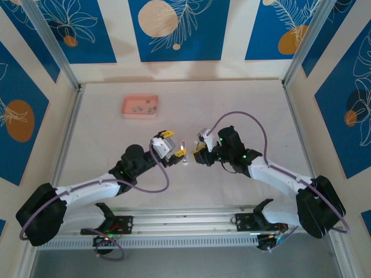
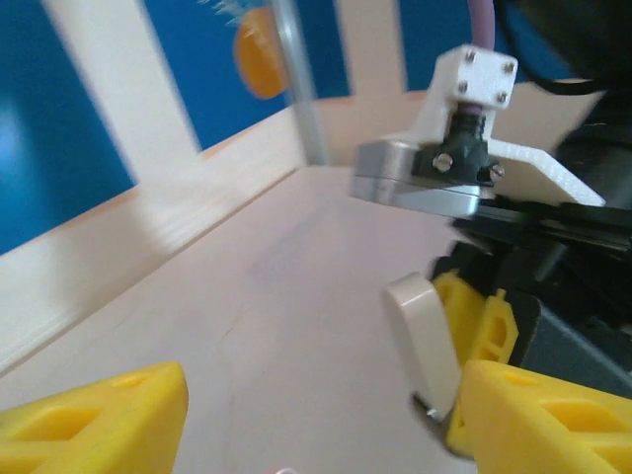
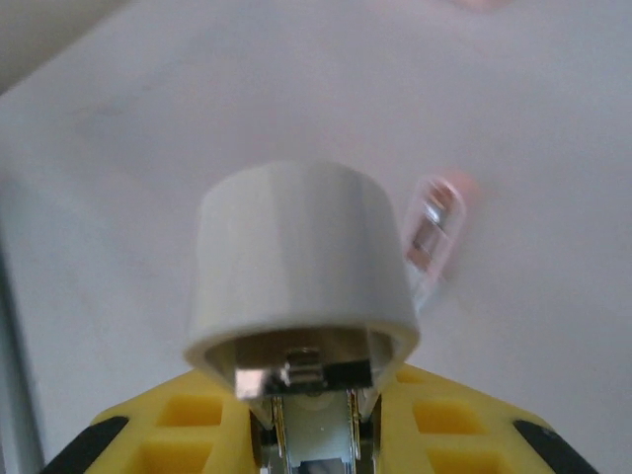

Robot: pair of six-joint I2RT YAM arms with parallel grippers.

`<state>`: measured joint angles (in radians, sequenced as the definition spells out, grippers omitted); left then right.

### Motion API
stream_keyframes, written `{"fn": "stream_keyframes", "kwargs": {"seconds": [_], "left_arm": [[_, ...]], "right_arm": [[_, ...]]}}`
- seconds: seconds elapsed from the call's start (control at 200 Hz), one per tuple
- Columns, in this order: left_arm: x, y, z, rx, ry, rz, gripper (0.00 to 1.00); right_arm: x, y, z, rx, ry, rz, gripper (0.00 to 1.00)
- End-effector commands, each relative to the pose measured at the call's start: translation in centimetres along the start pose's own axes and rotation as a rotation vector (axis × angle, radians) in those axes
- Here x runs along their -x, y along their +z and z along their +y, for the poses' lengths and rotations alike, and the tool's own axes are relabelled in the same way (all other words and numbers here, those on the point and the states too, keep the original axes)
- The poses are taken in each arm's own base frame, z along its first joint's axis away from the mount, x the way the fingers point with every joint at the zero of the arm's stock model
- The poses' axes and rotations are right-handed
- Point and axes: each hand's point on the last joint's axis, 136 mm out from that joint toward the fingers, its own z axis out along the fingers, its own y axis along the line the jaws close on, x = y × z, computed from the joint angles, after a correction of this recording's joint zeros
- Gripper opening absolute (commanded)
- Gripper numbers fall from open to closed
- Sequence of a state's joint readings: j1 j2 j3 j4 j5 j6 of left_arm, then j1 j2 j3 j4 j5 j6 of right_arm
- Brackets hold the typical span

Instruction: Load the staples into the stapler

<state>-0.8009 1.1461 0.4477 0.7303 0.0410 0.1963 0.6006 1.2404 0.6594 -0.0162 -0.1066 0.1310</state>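
Observation:
The stapler (image 3: pixel 296 267), a small white one with a metal channel showing at its open end, is clamped between the yellow fingers of my right gripper (image 3: pixel 316 420), well above the table. From the left wrist view the stapler (image 2: pixel 423 341) stands on end beside my left gripper (image 2: pixel 321 420), whose yellow fingers are spread wide with nothing between them. In the top view my left gripper (image 1: pixel 173 155) and right gripper (image 1: pixel 199 153) face each other near the table's middle. The staples (image 1: pixel 142 107), several tiny grey pieces, lie in the pink tray (image 1: pixel 126 108) at the back left.
A small translucent pinkish piece (image 3: pixel 434 232) with metal inside lies on the table between the two grippers, the same piece (image 1: pixel 184 153) seen from above. Aluminium frame posts and blue patterned walls surround the table. The arms' base rail runs along the near edge.

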Motion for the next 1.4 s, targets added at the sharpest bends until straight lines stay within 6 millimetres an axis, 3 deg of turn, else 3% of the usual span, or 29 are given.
{"fn": "stream_keyframes", "kwargs": {"seconds": [0.0, 0.15, 0.355, 0.84, 1.095, 1.395], "left_arm": [[-2.7, -1.0, 3.7, 0.235, -0.041, 0.106, 0.73], [-4.5, -1.6, 5.1, 0.330, -0.055, 0.175, 0.74], [-5.2, -1.9, 5.5, 0.356, -0.073, 0.187, 0.74], [-5.3, -1.9, 5.9, 0.375, -0.066, 0.183, 0.74], [-5.5, -1.9, 6.0, 0.380, -0.059, 0.188, 0.74], [-5.5, -1.8, 6.0, 0.378, -0.058, 0.190, 0.74]], "right_arm": [[-1.4, 0.2, -4.1, -0.270, 0.366, 0.104, 0.16], [-2.6, 1.5, -5.7, -0.413, 0.480, 0.184, 0.17], [-3.9, 2.9, -7.1, -0.537, 0.578, 0.271, 0.19], [-3.3, 6.4, -8.0, -0.597, 0.549, 0.310, 0.24], [-3.8, 7.2, -8.5, -0.621, 0.547, 0.342, 0.43], [-4.7, 7.6, -8.7, -0.633, 0.539, 0.370, 0.40]]}}
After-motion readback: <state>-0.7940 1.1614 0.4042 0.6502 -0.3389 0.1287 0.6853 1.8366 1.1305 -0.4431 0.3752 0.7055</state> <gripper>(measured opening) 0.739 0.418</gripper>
